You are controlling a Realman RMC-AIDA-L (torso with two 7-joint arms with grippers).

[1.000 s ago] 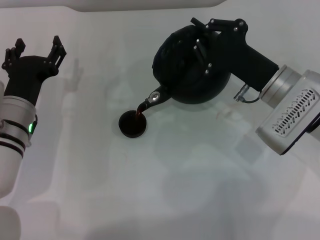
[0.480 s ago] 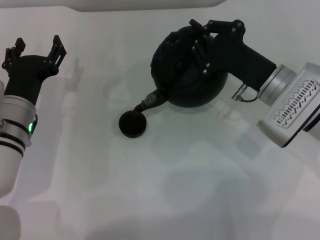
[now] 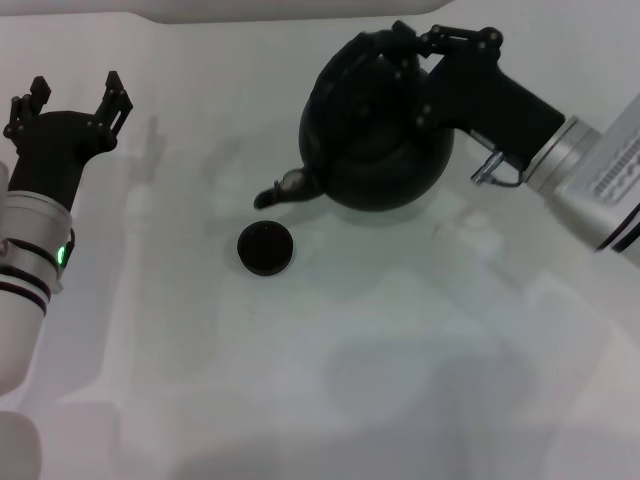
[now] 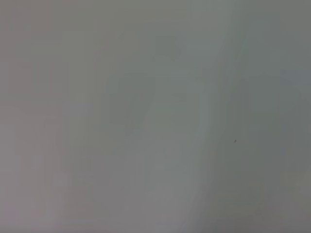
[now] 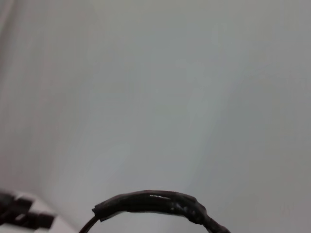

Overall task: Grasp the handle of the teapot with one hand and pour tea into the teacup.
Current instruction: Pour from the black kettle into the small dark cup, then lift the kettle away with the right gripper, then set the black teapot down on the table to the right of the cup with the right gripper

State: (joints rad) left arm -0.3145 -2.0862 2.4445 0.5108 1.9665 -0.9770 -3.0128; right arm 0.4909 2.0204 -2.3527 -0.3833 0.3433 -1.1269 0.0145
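Observation:
The round black teapot (image 3: 375,135) hangs over the white table at the upper middle of the head view, close to level, its short spout (image 3: 280,190) pointing toward the left. My right gripper (image 3: 412,45) is shut on the teapot's arched handle (image 3: 385,45); a stretch of that handle (image 5: 155,204) also shows in the right wrist view. The small black teacup (image 3: 265,248) stands on the table just below and in front of the spout, with dark liquid inside. My left gripper (image 3: 72,95) is parked open at the far left.
The white table (image 3: 330,380) runs across the whole head view, with a raised white edge (image 3: 290,8) along the back. The left wrist view shows only plain white surface.
The teapot has tipped back from its pouring tilt. Its spout has lifted away from the teacup and the dark stream has stopped. The left arm has not moved.

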